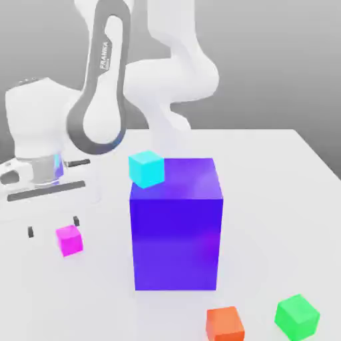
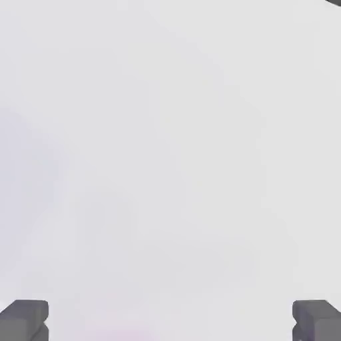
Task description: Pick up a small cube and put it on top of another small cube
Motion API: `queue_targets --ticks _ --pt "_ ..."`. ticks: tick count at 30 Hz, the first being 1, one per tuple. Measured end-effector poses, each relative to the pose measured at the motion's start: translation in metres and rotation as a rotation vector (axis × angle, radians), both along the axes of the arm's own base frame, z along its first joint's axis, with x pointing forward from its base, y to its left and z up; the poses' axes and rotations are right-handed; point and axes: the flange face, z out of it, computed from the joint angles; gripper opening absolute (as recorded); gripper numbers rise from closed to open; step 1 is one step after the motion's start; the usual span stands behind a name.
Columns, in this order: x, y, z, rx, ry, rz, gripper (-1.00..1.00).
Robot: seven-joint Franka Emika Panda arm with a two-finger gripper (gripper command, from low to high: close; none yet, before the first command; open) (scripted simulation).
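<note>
At the exterior view's left, the white arm bends down over the table (image 1: 286, 173), and its gripper (image 1: 53, 226) hangs low with the two dark fingertips (image 1: 30, 232) standing well apart and nothing between them. In the hand view the same two fingertips (image 2: 25, 320) sit at opposite edges, with bare pale table (image 2: 170, 146) between them.

The small cube (image 1: 69, 240), bright magenta-pink, rests on the table just beside the nearer fingertip, at about four o'clock from the gripper. It lies outside the gap between the fingers; whether the fingertip touches it I cannot tell.

Moving right, the big blue-violet block (image 1: 176, 226) stands upright near the middle of the table, at roughly three o'clock from the small cube and well apart from it. A cyan cube (image 1: 146, 168) appears at the block's upper corner, at about eleven o'clock from the block's centre (whether it sits on the block or behind it on the table is unclear).

Further right and nearer the camera, an orange cube (image 1: 225, 324) lies on the table at about five o'clock from the block, and a green cube (image 1: 298, 317) lies at three o'clock from the orange one, near it but apart.
</note>
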Motion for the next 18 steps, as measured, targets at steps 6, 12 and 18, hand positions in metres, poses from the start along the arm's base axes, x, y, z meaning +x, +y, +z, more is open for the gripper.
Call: queue_targets --ticks 6,12,18 --pt "-0.028 -0.006 -0.016 -0.043 0.067 0.032 0.0" --pt "-0.056 -0.005 -0.044 -0.1 0.148 0.105 0.0" --pt "-0.057 -0.004 -0.061 -0.097 0.152 0.107 0.0"
